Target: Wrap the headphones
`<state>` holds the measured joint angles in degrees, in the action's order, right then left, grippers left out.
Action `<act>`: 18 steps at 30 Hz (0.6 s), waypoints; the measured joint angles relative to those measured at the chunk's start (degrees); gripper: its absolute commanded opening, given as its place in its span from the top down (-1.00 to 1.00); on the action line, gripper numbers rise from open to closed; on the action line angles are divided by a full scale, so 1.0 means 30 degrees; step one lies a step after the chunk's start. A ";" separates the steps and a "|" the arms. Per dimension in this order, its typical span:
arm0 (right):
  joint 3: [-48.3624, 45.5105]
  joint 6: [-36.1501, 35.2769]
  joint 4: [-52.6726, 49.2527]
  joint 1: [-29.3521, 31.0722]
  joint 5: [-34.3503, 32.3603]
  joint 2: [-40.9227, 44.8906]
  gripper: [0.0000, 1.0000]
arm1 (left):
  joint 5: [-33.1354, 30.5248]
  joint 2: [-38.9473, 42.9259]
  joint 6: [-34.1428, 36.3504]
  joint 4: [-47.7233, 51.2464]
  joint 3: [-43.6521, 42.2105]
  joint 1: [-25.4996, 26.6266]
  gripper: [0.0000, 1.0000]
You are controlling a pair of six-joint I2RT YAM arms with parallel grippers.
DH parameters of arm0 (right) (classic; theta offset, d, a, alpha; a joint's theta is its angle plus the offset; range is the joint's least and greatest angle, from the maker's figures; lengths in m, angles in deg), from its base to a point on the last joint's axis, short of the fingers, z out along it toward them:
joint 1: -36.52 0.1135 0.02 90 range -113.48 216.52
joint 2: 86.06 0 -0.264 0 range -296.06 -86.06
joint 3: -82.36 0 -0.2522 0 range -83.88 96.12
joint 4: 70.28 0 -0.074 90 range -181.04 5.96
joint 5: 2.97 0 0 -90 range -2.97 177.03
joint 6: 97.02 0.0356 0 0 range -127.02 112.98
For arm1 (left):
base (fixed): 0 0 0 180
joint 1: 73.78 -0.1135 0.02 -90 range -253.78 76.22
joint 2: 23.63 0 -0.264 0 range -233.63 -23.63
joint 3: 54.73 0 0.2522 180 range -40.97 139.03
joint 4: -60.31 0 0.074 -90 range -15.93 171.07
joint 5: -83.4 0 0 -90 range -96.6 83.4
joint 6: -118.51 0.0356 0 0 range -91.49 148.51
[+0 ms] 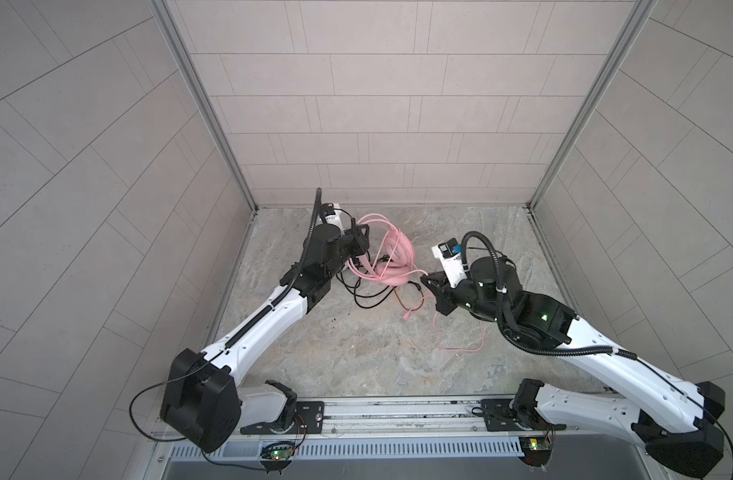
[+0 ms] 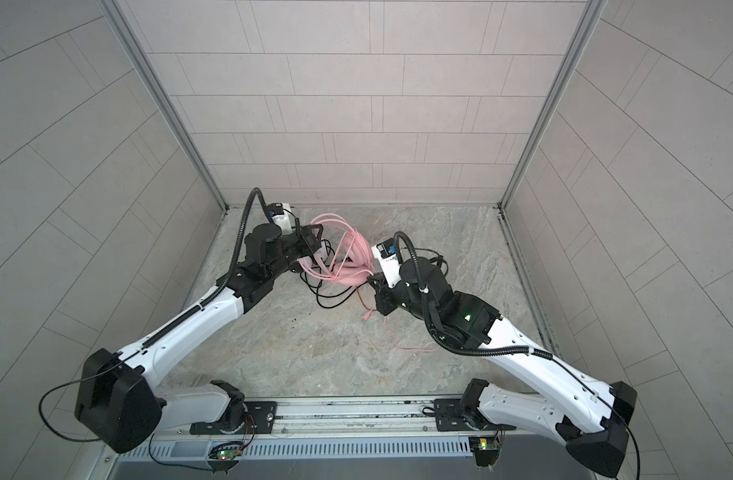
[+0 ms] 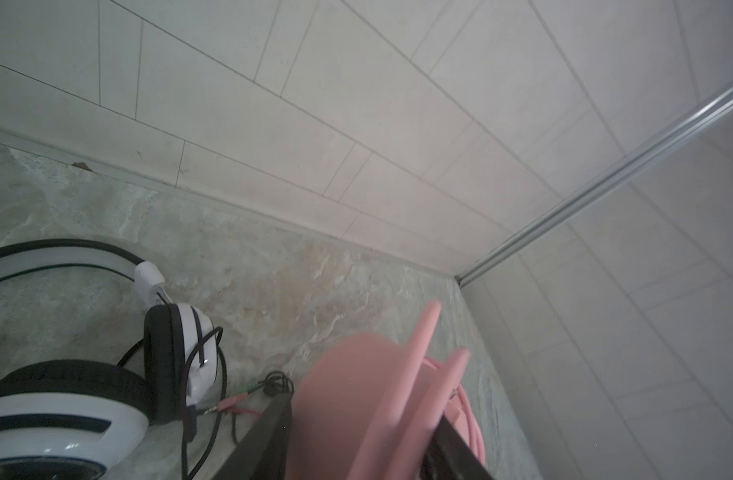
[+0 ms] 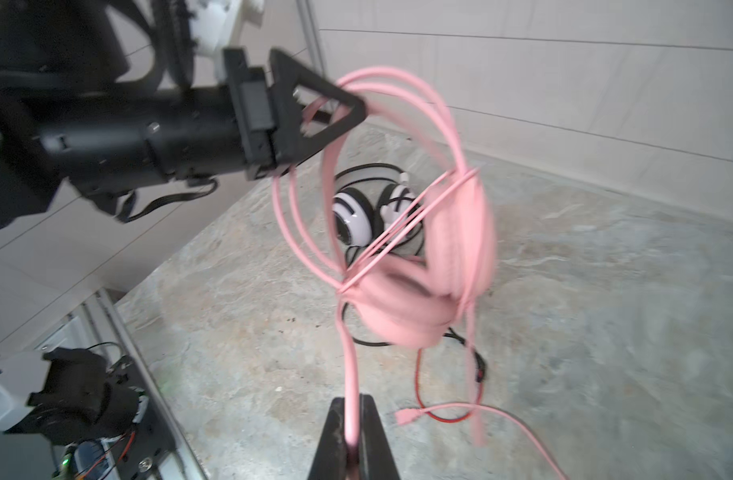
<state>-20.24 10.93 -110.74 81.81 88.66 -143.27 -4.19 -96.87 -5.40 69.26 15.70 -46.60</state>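
Closest to the right wrist camera, the right gripper (image 4: 352,411) has its two dark fingers pressed together on the pink cable (image 4: 350,365), which rises straight out of the pinch toward the pink headset (image 4: 435,266). Just past those fingers, the cable's free plug end (image 4: 406,415) lies on the marbled table (image 4: 605,291) beside a loop of thin red wire (image 4: 423,386). Farther along, the pink headset hangs in the air between the two arms, its cups blurred, with several turns of cable looped over its band and crossing in front of the cups (how many turns cannot be counted). Above it the left gripper (image 4: 339,114) is clamped on the headband, so the headset dangles below that gripper and beyond the right one; the left wrist view shows the pink band filling the gap between the left fingers. In both top views the pink bundle (image 1: 391,257) (image 2: 352,257) sits between the two grippers, near the far left part of the table, with a slack length of pink cable trailing across the table under the right arm. Beyond the pink one, the white-and-black headset (image 4: 356,212) rests on the table with its striped cups side by side, its thin black cable (image 4: 369,343) straggling out under the hanging cups. Behind it stands the tiled back wall (image 4: 564,83).
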 measured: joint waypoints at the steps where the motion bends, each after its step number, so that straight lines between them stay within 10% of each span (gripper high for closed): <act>1: 0.0393 -0.0321 -0.0510 -0.0648 0.0007 0.0000 0.90 | 0.0197 0.0080 0.0495 0.0729 0.0087 0.0124 1.00; 18: 0.1858 -0.3993 -0.1399 -0.5537 0.0627 -0.3053 0.78 | 0.9413 0.0794 0.3563 0.6302 0.2040 0.1319 1.00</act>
<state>-14.67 -1.04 -114.94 65.20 90.54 -152.43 24.05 -94.48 5.29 88.16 21.82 -42.64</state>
